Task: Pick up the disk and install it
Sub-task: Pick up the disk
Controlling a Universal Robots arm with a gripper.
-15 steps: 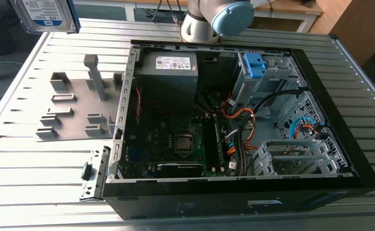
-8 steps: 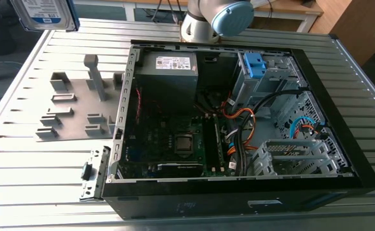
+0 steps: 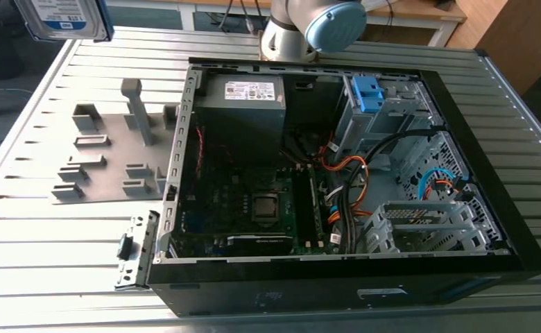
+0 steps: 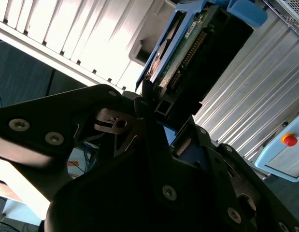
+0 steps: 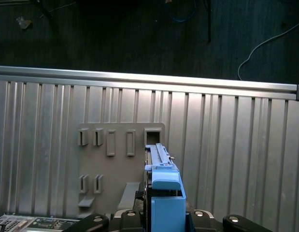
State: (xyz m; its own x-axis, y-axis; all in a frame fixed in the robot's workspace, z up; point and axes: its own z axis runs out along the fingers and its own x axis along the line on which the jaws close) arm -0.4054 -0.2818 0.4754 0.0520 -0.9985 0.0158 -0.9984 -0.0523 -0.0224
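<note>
The disk [image 3: 64,17], silver-grey with a white and blue label and a blue carrier frame, hangs in the air at the far corner on the exterior view's left, above the table's edge. In the second wrist view my gripper [image 4: 156,104] is shut on one end of the disk [image 4: 188,46], which juts out edge-on with its circuit board showing. The first wrist view shows the disk [image 5: 163,186] edge-on, its blue carrier end toward the camera, above the grey fixture plate [image 5: 115,159].
An open black computer case [image 3: 206,277] lies on the slatted metal table [image 3: 48,243], holding a grey power supply [image 3: 243,104], a blue bracket [image 3: 367,94] at a drive bay and cables. The grey fixture plate [image 3: 113,163] lies beside it. The arm's base [image 3: 298,31] stands behind.
</note>
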